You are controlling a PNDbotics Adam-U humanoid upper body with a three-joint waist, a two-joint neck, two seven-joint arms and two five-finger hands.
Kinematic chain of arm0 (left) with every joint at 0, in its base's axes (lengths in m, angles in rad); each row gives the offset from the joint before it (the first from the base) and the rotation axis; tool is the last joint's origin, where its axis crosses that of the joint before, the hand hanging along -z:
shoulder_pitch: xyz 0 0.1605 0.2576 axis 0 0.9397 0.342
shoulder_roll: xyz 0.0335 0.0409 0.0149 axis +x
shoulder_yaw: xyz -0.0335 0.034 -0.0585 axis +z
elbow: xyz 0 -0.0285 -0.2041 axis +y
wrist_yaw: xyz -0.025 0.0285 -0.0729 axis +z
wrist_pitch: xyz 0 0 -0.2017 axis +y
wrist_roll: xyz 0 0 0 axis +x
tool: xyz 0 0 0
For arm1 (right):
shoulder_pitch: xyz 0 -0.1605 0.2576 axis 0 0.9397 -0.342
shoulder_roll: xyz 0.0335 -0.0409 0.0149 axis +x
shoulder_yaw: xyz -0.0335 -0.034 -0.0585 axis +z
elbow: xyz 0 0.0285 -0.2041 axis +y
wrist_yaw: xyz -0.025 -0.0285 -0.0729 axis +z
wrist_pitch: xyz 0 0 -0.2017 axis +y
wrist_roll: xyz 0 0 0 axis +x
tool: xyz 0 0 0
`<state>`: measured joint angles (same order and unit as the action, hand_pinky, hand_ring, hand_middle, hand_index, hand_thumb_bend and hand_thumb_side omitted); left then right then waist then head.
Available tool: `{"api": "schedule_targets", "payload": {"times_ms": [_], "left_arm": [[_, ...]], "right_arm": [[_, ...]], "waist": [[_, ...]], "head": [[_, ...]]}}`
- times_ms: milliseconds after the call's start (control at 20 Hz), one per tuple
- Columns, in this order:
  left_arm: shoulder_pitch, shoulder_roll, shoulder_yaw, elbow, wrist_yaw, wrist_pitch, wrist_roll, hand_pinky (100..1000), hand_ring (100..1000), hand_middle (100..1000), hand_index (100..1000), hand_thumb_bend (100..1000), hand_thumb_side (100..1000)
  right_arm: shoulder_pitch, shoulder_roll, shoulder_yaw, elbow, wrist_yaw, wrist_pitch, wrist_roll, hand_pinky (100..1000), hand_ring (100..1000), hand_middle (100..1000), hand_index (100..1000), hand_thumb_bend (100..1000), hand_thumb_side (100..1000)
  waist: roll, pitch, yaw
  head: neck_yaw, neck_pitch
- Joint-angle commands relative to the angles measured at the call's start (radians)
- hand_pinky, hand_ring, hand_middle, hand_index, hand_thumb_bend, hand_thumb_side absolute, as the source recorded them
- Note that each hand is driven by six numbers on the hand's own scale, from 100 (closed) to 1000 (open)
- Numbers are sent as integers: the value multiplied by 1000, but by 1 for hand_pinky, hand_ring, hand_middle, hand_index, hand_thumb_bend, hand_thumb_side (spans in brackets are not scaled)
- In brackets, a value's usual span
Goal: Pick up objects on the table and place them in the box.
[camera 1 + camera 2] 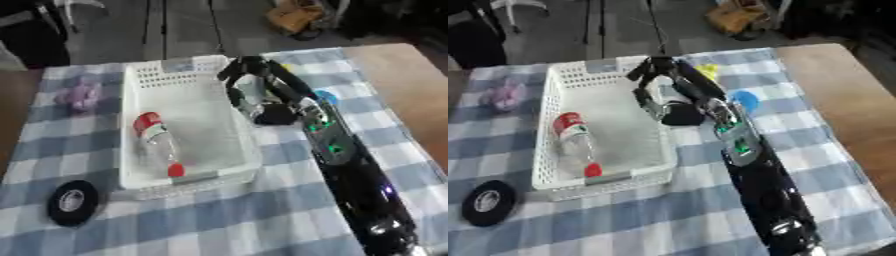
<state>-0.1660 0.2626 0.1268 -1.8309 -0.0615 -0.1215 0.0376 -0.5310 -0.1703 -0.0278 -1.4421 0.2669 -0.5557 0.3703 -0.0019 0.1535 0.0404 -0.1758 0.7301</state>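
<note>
One right hand [661,85] reaching over the right rim of one white box [188,145], fingers [640,70] curled, open and holding nothing. Left of the fingers, inside the box: one clear bottle [157,142] with red cap and label. Farther left: one pink thing [80,96]. Near the desk's [262,215] front-left edge: one black tape roll [73,201]. Right of the hand: one yellow piece [707,70], one blue piece [745,100].

No writing can be read anywhere; the bottle [156,142] in the basket [140,80] bears a red label (its print illegible).
</note>
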Motion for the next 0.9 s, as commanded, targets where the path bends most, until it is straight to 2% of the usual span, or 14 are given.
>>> {"api": "schedule_targets", "payload": {"times_ms": [50, 250, 450, 700, 900], "left_arm": [[-7, 22, 9, -11, 1, -2, -1, 435, 939, 887, 866, 559, 952], [-6, 21, 9, -10, 1, -4, -6, 434, 944, 893, 870, 557, 952], [-7, 20, 10, -9, 3, -5, -6, 434, 944, 893, 868, 558, 952], [-7, 19, 9, -9, 3, -5, -9, 432, 940, 887, 858, 557, 953], [-4, 20, 7, -7, 3, -4, -12, 432, 940, 886, 854, 557, 954]], "right_arm": [[8, -44, -41, -82, -114, 52, 34, 672, 609, 658, 767, 148, 586], [43, -64, -69, -119, -154, 92, 51, 669, 607, 653, 766, 113, 620], [63, -76, -87, -133, -163, 109, 50, 665, 604, 648, 764, 112, 621], [79, -72, -105, -154, -155, 135, 39, 661, 603, 645, 766, 165, 573], [85, -70, -108, -157, -156, 150, 38, 658, 599, 640, 763, 140, 595]], "waist": [[-4, -80, -1], [-2, -77, -6], [0, -75, -9], [2, -73, -8], [2, -73, -8]], "head": [[6, -4], [11, -6], [13, -10], [13, -12], [13, -12]]}}
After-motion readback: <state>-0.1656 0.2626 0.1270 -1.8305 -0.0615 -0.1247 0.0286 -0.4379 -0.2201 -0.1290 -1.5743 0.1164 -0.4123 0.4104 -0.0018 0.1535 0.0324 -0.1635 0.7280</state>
